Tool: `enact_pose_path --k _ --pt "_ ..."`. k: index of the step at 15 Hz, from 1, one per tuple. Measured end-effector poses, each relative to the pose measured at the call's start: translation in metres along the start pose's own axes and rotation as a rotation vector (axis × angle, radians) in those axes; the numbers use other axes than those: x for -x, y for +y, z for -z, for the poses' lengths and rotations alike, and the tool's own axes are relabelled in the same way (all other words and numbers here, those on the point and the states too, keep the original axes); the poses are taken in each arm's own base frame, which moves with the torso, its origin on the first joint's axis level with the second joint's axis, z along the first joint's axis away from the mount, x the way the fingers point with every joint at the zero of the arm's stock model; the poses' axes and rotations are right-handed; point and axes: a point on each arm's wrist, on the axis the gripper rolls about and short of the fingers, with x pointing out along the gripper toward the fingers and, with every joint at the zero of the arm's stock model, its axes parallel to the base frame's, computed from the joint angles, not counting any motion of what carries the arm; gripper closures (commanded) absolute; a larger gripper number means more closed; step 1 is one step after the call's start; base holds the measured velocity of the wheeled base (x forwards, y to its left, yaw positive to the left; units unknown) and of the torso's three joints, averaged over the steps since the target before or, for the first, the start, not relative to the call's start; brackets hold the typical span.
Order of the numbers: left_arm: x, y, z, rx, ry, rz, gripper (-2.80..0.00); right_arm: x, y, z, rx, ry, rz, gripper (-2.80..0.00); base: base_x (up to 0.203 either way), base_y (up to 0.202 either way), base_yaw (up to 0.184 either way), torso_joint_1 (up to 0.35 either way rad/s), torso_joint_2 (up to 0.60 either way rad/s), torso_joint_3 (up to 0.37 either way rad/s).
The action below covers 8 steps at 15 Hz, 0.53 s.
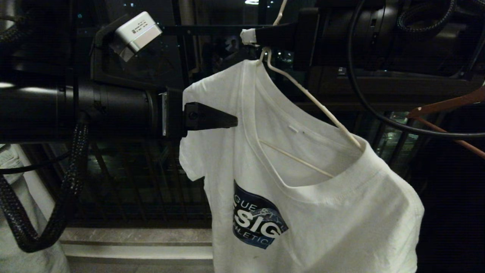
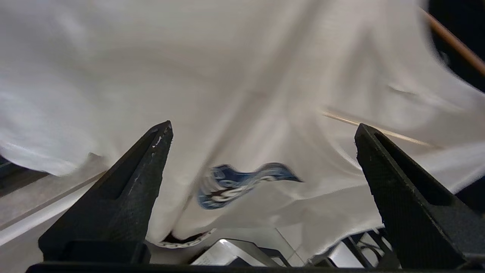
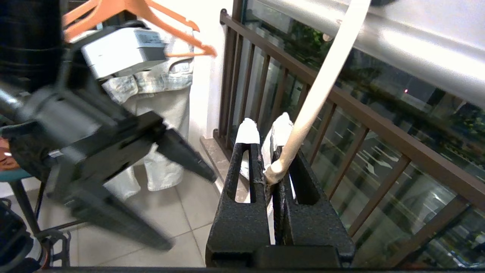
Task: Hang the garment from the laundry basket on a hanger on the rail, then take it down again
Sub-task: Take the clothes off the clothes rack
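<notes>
Two grippers: your right gripper (image 3: 274,167) was clamped on the hanger (image 1: 310,98) neck below the rail (image 3: 416,49), carrying the T-shirt (image 1: 303,197); your left gripper (image 2: 261,151) was spread wide, empty, beside its shoulder.

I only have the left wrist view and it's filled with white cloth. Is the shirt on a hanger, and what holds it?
Observer: Yes. The T-shirt hangs tilted on the wire hanger, and the right gripper is shut on the hanger's neck.
Operator: Is the hook on the rail?
Observer: The right wrist view shows the hook rising across the rail, but its top is cut off.
Operator: And my gripper?
Observer: The left gripper is open beside the shirt's shoulder, holding nothing.
</notes>
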Motion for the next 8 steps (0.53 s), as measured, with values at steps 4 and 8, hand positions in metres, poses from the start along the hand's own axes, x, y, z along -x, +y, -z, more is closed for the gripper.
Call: enact_pose_path --k 4,8 --pt "-0.013 -0.012 0.004 -0.011 -0.044 -0.095 -2.8 0.0 0.0 0.0 0.0 0.0 0.001 0.0 0.0 0.0 0.0 0.0 0.0 0.0" --pt "-0.031 -0.018 0.01 -0.022 -0.082 -0.076 -2.8 0.001 0.0 -0.001 0.001 -0.002 0.002 0.0 0.0 0.0 0.0 0.0 0.0 0.0"
